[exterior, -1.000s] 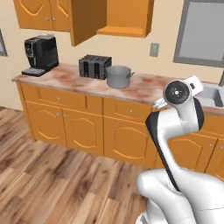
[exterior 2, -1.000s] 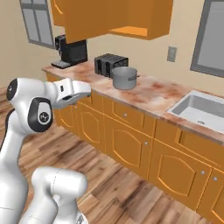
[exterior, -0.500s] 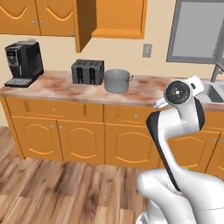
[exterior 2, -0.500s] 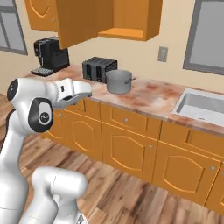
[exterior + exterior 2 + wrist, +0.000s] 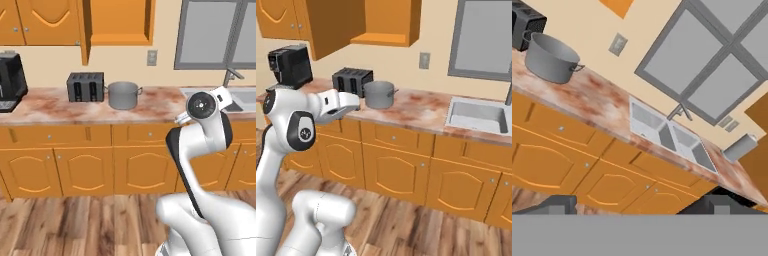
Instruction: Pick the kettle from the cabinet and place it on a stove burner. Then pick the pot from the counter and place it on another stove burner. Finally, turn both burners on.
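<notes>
Dark-tipped and spread wide with nothing between its fingers, the pincer (image 5: 637, 202) hangs in front of the orange base units, well apart from the long marbled reddish-brown and cream stone surface (image 5: 150, 107). On that surface stands the wide grey metal pot (image 5: 123, 95) with straight sides and two small loop handles, upright and just beside the dark grey boxy toaster (image 5: 85, 86). Above them the orange wooden wall cabinet (image 5: 119, 22) stands open. A steel sink (image 5: 477, 114) sits further along.
</notes>
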Motion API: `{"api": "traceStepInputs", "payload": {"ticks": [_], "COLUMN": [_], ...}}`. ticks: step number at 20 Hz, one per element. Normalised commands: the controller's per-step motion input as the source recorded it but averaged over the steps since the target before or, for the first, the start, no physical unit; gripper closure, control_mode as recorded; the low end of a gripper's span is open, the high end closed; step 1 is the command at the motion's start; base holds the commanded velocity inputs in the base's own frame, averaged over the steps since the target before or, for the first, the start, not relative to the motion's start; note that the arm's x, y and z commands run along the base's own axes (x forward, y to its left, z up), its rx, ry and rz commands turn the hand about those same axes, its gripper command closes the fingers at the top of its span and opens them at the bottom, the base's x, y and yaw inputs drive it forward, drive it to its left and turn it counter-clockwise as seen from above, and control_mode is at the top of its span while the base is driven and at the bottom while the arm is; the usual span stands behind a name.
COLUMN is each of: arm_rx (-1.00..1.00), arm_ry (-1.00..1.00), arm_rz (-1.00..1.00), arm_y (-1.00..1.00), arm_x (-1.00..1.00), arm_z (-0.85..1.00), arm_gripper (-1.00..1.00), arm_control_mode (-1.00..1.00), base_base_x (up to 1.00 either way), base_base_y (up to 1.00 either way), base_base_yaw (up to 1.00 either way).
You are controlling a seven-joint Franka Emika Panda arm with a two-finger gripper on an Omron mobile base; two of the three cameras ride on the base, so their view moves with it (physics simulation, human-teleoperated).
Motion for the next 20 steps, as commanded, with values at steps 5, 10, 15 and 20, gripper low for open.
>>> {"api": "traceStepInputs", "payload": {"ticks": [5,10,15,20], "arm_rx": [0.0,0.0,0.0,0.0], "arm_ry": [0.0,0.0,0.0,0.0], "arm_rz": [0.0,0.0,0.0,0.0], "arm_y": [0.0,0.0,0.0,0.0], "arm_x": [0.0,0.0,0.0,0.0], "arm_z": [0.0,0.0,0.0,0.0], "arm_gripper": [-1.0,-1.0,-1.0,-1.0], "arm_control_mode": [1.0,1.0,1.0,1.0], "base_base_x": [0.35,0.46,0.52,0.51], "base_base_y": [0.1,0.36,0.37,0.34], "base_base_yaw": [-0.31,-0.24,-0.21,-0.2]}}
